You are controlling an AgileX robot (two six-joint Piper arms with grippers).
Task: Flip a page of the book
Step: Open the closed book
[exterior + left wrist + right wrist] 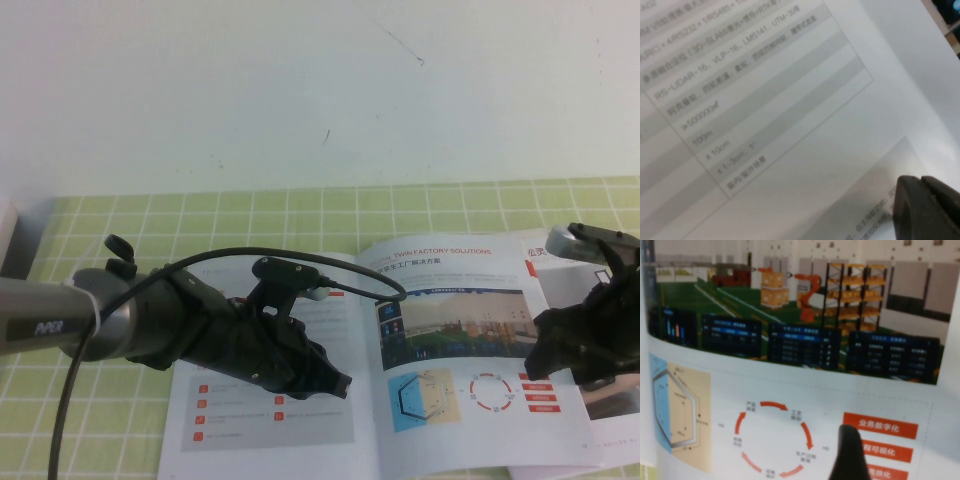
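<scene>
The book [300, 420] is lying open on the green checked table [300, 210], near centre. Its left leaf is being pressed by the left gripper [335, 383], apparently closed. The right gripper [545, 362] is being held wide open, empty, over the "TWIN FACTORY SOLUTIONS" page [470, 360].

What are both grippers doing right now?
Left gripper: shut, pressing down the book's left side.
Right gripper: open, holding nothing, over the page.
</scene>
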